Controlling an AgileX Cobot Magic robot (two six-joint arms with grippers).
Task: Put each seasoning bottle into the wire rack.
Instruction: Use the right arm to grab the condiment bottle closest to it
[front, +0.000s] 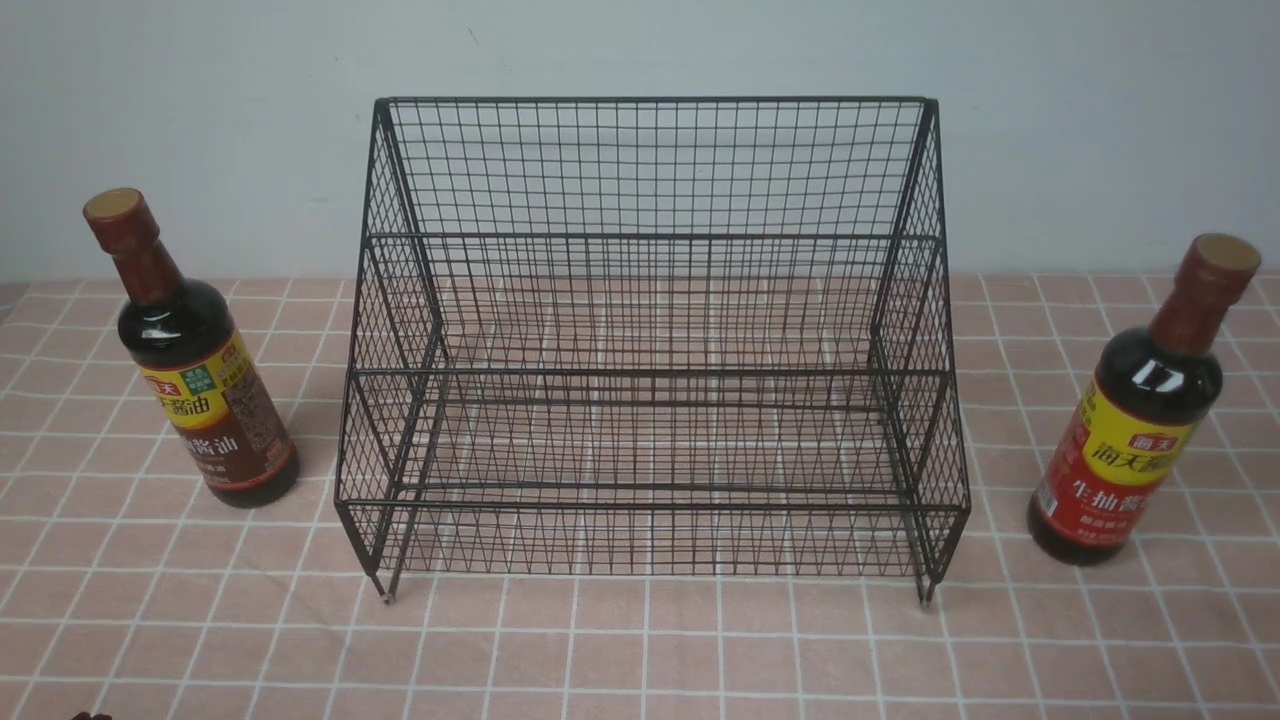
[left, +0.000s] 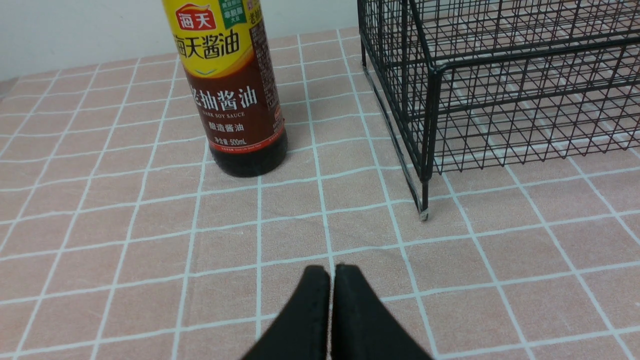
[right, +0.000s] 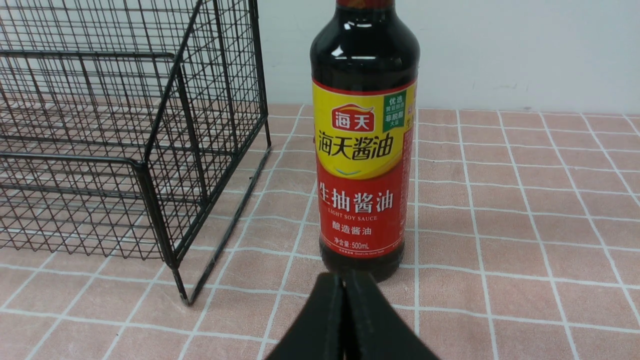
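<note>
Bottles stand upright on the tiles, dark (front: 210, 350) left of the rack (front: 655, 372), red (front: 1125, 450) right of it; left gripper (left: 334, 270) and right gripper (right: 343, 280) are closed, empty; best open wide, grasp squarely, lift clear.

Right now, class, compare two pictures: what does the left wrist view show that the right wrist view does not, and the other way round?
Only the left wrist view: the brown-labelled bottle, its cap out of frame, and the left hand, shut.

Only the right wrist view: the red-labelled bottle, its dark shoulder and the bottom of its neck in frame, and the right hand, also shut.

Both: part of the black wire rack, the tiled surface and the pale wall behind. Each bottle stands outside the rack.
</note>
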